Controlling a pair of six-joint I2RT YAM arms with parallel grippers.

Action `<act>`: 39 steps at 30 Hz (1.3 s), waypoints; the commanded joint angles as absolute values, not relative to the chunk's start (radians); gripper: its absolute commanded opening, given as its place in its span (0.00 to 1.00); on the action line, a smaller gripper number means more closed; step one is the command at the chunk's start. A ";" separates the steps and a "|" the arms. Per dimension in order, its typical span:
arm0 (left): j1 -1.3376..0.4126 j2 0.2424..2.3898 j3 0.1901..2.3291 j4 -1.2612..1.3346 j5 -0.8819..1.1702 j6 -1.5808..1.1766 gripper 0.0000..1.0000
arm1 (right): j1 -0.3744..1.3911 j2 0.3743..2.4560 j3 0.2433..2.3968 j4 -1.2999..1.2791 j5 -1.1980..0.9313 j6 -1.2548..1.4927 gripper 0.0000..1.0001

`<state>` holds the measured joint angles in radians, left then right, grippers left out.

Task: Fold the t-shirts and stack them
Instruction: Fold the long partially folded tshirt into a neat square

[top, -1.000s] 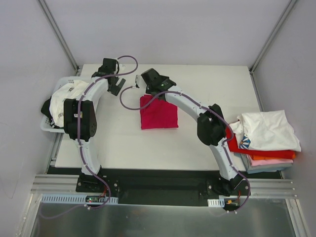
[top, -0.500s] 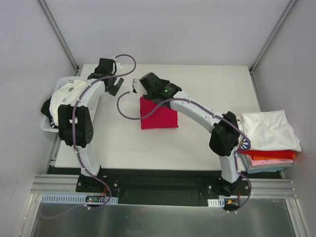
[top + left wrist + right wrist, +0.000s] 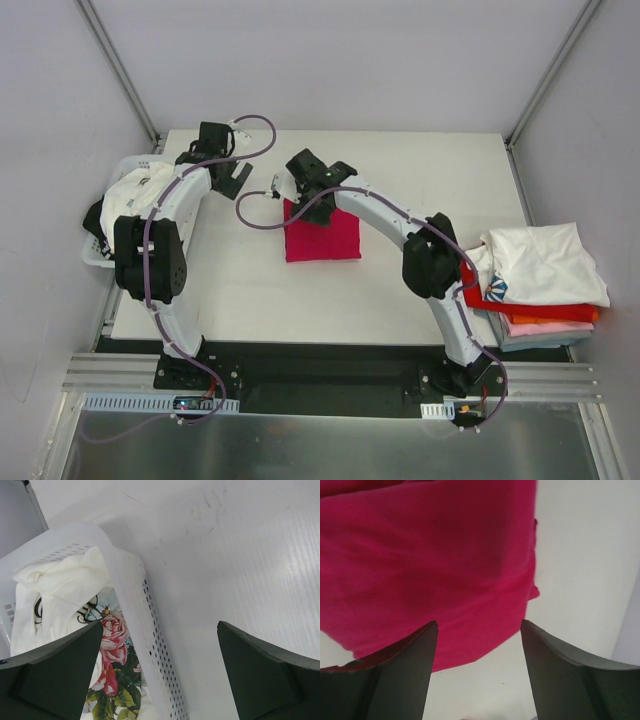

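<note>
Nearest, at the worktop's [image 3: 250, 290] right side, sits a stack of folded t-shirts [image 3: 545, 270], white on top. Mid-worktop lies the folded crimson t-shirt [image 3: 325, 238]. The right tool [image 3: 477, 625] hovers over its far edge, fingers apart, gripping nothing. Farther left, the left tool [image 3: 160, 630] gapes wide and empty beside the white basket [image 3: 135, 580] of unfolded shirts [image 3: 60, 595].

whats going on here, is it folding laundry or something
Yes, two robot arms are folding t-shirts. The right gripper hovers with jaws open over a folded crimson shirt lying mid-table; it holds nothing. The left gripper, also open and empty, hangs beside the white basket, which holds unfolded shirts including a white rose-print one. A stack of folded shirts sits at the right edge.
</note>
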<state>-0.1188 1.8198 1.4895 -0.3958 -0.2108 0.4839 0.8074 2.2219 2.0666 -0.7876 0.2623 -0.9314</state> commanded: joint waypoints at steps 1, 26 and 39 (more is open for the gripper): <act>-0.127 1.778 1.535 -0.391 -0.112 0.480 0.99 | 0.785 2.203 2.115 -0.859 0.045 -0.859 0.71; -0.357 1.723 1.480 -0.528 0.383 0.549 0.99 | 0.744 1.858 1.606 -0.730 0.307 -0.779 0.73; -0.388 1.882 1.617 -0.532 0.411 0.543 0.99 | 0.741 1.802 1.488 -0.723 0.380 -0.793 0.73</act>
<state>-0.3660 1.8786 1.5517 -0.5236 0.3740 0.5346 0.7399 1.8774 1.5002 -0.7364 0.3313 -0.8036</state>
